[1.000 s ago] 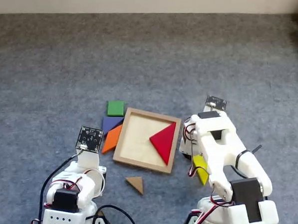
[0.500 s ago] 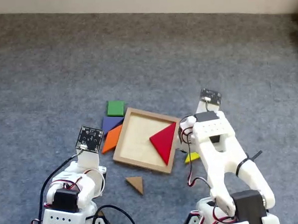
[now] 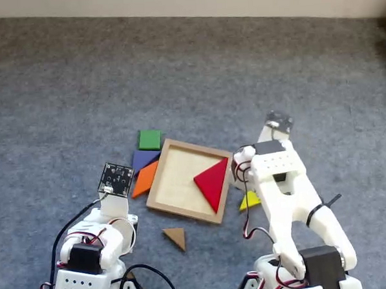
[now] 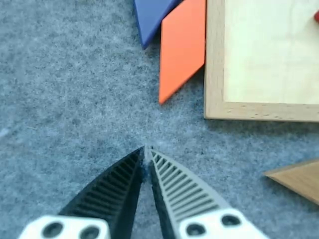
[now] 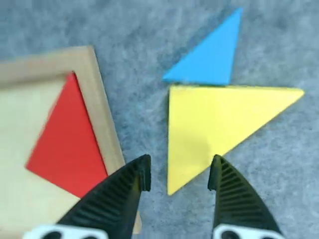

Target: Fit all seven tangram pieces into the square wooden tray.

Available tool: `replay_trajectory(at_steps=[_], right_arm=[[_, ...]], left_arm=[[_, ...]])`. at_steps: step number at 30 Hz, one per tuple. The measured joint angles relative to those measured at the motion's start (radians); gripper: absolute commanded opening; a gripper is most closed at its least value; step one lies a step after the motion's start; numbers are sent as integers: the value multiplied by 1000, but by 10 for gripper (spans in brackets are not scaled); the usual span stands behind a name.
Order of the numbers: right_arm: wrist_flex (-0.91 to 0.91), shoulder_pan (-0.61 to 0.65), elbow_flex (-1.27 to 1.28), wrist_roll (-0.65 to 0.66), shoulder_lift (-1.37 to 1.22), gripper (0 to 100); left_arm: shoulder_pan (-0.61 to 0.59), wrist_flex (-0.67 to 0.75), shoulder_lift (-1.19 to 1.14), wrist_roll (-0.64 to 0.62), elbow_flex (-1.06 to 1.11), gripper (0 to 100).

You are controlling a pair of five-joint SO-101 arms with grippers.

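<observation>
The left gripper (image 4: 145, 154) is hanging pinched together at 8 o'clock from the wooden tray (image 3: 176, 176). The green square (image 3: 149, 139), dark blue piece (image 3: 142, 160) and orange piece (image 3: 145, 180) are lying by its 10 o'clock side. The brown triangle (image 3: 175, 237) is lying at 6 o'clock. The red triangle (image 3: 212, 180) is resting inside, at 3 o'clock. The right gripper (image 5: 179, 172) is hanging spread apart over a corner of the yellow triangle (image 5: 214, 122), at 4 o'clock.

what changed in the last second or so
The right arm swung toward the tray; the right claw is now open over a corner of the yellow triangle, gripping nothing. The left claw, red triangle and other pieces stayed put, but the yellow triangle shifted and turned.
</observation>
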State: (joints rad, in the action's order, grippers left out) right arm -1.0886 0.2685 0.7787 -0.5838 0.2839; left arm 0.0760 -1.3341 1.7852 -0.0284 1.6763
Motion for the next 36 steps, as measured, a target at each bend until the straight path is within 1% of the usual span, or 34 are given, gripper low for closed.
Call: replay_trajectory(at_steps=[2,3,8,13,17,24,32,36], right_arm=[[-2,-15,-2,-28,0,305],[-2,-18,-2,-35,0,317],[5,-15,-9,-49,-37,317],[17,-43,-106,-66,-184,317],[21,-64,-172,-97,-247,317],[38,-124,-195,-166,-281,317],[60,-137,-196,-181,-336,317],[63,-153,-196,-209,-336,317]], left_arm=[[0,0,0,0,0,5],[0,0,0,0,0,5],[0,0,0,0,0,5],[0,0,0,0,0,5],[0,0,0,0,0,5],[0,0,0,0,0,5],[0,0,0,0,0,5],[0,0,0,0,0,5]])
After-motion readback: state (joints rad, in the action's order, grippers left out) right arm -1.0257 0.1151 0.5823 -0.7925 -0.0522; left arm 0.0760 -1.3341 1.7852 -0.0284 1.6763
